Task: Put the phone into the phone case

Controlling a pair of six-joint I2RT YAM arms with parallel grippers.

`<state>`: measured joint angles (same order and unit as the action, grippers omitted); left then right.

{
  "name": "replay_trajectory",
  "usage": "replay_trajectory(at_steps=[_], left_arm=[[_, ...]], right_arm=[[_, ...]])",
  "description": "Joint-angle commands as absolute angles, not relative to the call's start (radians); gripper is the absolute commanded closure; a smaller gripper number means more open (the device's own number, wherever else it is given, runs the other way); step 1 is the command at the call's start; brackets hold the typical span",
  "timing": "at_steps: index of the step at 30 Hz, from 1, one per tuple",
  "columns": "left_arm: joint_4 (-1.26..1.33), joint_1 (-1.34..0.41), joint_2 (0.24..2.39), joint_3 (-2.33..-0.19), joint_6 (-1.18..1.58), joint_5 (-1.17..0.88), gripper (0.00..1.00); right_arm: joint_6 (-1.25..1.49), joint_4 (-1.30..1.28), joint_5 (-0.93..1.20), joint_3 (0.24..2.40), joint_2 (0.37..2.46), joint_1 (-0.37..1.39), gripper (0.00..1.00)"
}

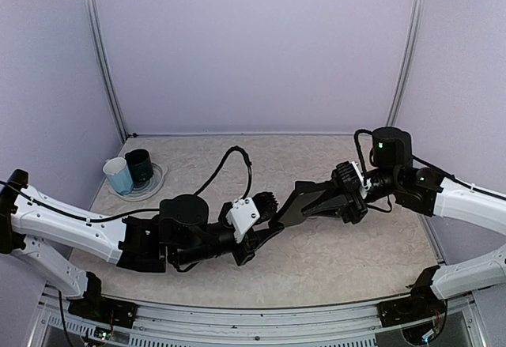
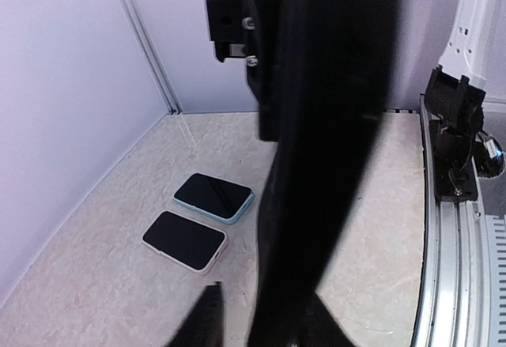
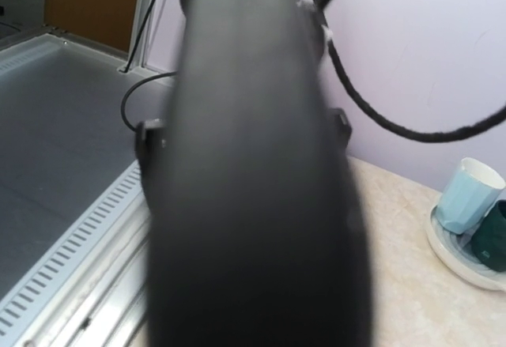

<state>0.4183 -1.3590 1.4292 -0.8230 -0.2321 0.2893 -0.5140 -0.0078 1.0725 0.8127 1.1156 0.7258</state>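
two flat rectangles, a blue-rimmed dark slab point(image 2: 213, 198) and a white-rimmed dark slab point(image 2: 184, 240), lie below and ahead of the left gripper point(image 1: 270, 216), whose fingers straddle a flat black piece point(image 1: 291, 203) that the right gripper point(image 1: 307, 205) seems to pinch aloft, though i cannot tell whether left clamps it, likely a mid-air handover needing a squared, firm grip next.

1. The surface point(image 1: 332, 260) is pale beige with a marble-like pattern.
2. Near its far left corner lies a round plate point(image 1: 158, 179). It carries a light blue cup point(image 1: 118, 175) and a dark green cup point(image 1: 140, 167), touching each other.
3. The left wrist view shows two flat phones lying face up, just beside each other: a blue-edged phone point(image 2: 213, 197) and a white-edged phone point(image 2: 184, 240).
4. Whether either one sits in a case, I cannot tell.
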Motion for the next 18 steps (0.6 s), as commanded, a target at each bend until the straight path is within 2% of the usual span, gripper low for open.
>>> replay_trajectory(at_steps=[1,2,3,7,8,9,10,12,15,18], left_arm=[[0.431,-1.358,1.407,-0.841,-0.226,0.289,0.88],[0.424,-1.358,1.412,-0.849,-0.223,0.288,0.97],[0.416,-1.358,1.416,-0.855,-0.217,0.286,1.00],[0.413,-1.355,1.447,-0.875,-0.152,0.292,1.00],[0.416,-1.355,1.453,-0.876,-0.132,0.303,1.00],[0.425,-1.355,1.459,-0.876,-0.117,0.315,1.00],[0.435,-1.355,1.460,-0.874,-0.105,0.322,1.00],[0.455,-1.356,1.453,-0.870,-0.094,0.309,1.00],[0.502,-1.363,1.430,-0.863,-0.114,0.282,1.00],[0.547,-1.371,1.401,-0.850,-0.146,0.267,1.00]], right_arm=[[-0.504,-0.003,1.105,0.847,1.091,0.732,1.00],[-0.499,-0.003,1.106,0.847,1.092,0.733,1.00],[-0.492,-0.003,1.109,0.847,1.094,0.733,1.00],[-0.430,0.046,1.100,0.837,1.118,0.733,1.00],[-0.399,0.060,1.079,0.831,1.125,0.733,0.96],[-0.369,0.071,1.057,0.823,1.130,0.733,0.79],[-0.351,0.076,1.041,0.815,1.132,0.733,0.67],[-0.365,0.071,1.044,0.795,1.125,0.734,0.54],[-0.406,0.066,1.047,0.747,1.099,0.736,0.47],[-0.426,0.073,1.042,0.721,1.088,0.744,0.46]])
